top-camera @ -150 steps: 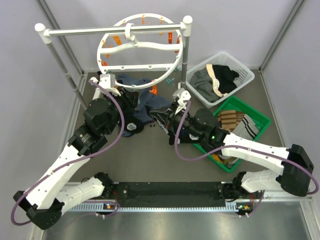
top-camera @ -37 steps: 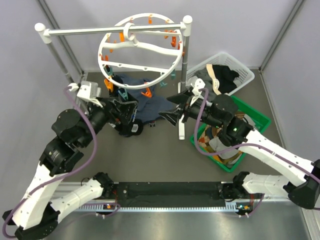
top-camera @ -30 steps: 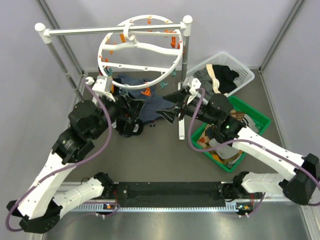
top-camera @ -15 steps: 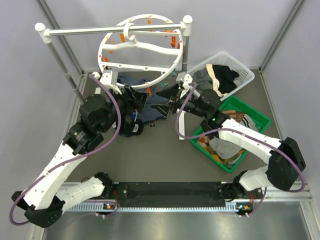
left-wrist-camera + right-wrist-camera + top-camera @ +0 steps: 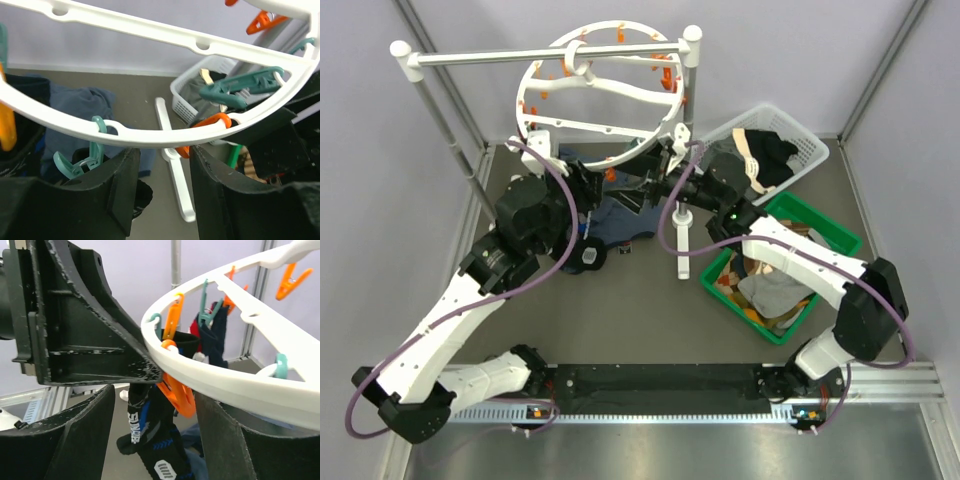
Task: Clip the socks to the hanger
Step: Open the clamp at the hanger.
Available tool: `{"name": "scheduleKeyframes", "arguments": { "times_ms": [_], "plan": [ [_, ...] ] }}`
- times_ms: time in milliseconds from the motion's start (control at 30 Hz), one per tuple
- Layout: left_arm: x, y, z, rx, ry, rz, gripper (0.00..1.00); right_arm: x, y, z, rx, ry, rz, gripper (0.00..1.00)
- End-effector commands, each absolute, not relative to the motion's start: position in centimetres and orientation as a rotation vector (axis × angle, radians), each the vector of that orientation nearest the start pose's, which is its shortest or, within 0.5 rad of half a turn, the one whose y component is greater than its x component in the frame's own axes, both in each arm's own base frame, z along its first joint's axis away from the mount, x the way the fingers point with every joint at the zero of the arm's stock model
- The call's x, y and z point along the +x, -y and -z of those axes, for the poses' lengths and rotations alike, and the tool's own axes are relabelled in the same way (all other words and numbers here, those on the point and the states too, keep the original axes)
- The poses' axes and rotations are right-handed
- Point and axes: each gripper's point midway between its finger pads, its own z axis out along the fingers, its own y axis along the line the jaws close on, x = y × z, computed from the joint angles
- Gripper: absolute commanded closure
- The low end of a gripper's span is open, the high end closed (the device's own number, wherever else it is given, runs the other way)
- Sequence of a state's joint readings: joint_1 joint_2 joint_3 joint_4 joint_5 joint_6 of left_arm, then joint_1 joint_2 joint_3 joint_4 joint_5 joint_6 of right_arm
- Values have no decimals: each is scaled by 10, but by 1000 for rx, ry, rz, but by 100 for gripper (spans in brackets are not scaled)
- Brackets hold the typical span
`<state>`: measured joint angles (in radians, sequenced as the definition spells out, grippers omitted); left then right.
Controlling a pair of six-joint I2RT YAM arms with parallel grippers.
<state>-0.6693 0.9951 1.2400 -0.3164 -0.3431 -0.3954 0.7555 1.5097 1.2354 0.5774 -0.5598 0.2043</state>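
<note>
The job is at the clipping step. Both arms are up at the hanger (image 5: 235, 385), which hangs from the white rack (image 5: 470, 61) at the far edge of the table. The right gripper (image 5: 155, 395) has its fingers apart. A dark sock (image 5: 150, 440) hangs beyond the gap, and an orange clip (image 5: 179, 390) is just ahead of the fingers. The left gripper (image 5: 162, 152) has its fingers apart too, with an orange clip on the hanger's rim at their tips. Next, I think, one gripper must squeeze the clip open while the other pushes the sock top in. The white basket (image 5: 798, 125) in the far right corner holds grey, black and cream clothes. The green bin (image 5: 825, 222) by the right edge holds a grey cloth and more clothes.
</note>
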Motion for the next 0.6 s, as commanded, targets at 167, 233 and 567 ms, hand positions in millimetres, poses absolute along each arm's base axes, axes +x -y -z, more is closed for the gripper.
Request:
{"name": "scheduleKeyframes", "arguments": {
  "times_ms": [167,233,567],
  "plan": [
    [302,133,-442,-131,-1554,354,52,265,-437,-444,-917,-1011,-1195,39],
    [301,124,-443,-145,-1552,330,52,266,-447,-440,-929,-1022,-1201,40],
    [287,109,-438,-148,-1537,352,57,255,-465,-441,-922,-1006,-1258,43]
  ]
}}
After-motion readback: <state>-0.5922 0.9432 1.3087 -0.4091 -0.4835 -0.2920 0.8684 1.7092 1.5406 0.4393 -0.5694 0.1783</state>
